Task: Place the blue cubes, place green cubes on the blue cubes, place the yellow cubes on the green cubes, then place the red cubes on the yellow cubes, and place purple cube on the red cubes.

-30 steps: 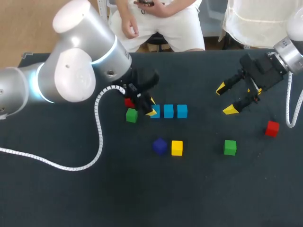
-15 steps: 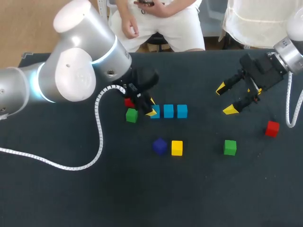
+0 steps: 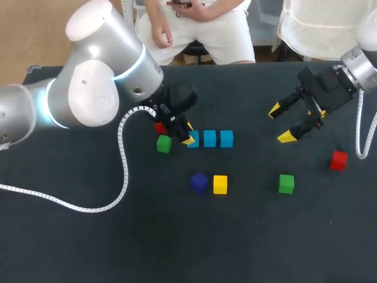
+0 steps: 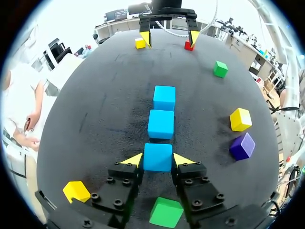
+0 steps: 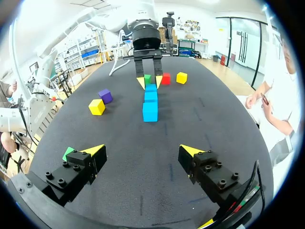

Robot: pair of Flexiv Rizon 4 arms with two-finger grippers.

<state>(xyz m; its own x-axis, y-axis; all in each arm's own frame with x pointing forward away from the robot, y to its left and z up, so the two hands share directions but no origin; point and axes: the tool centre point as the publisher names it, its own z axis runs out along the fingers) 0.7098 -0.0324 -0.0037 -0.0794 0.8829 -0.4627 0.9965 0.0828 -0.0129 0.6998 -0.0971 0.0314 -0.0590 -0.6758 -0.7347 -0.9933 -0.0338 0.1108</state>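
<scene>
The left gripper (image 4: 157, 159) is clamped on a small solid blue cube (image 4: 157, 157). Its yellow tips press against two opposite sides of the cube, low over the dark matte table (image 3: 70, 247). That cube forms one end of a straight row, followed by the middle blue cube (image 4: 160, 123) and the far blue cube (image 4: 164, 97), all lined up with narrow gaps. I judge the grip serves alignment: squaring this last base piece with its neighbours gives the next layer a level footing, so the blue stage looks nearly complete.

A small green cube (image 4: 166, 212) lies just behind the gripped end of the row, under the left gripper, probably the handiest piece for the next layer. A second green cube (image 3: 286, 183) lies well away from the row's far end. A yellow cube (image 3: 220, 184) and a purple cube (image 3: 198, 182) sit side by side to one side of the row, apart from it. One red cube (image 3: 338, 160) lies far beyond the row's far end.

The right gripper (image 3: 281, 124) hangs past that far end with its fingers spread wide and nothing between them, seemingly parked clear of the left arm's work.
</scene>
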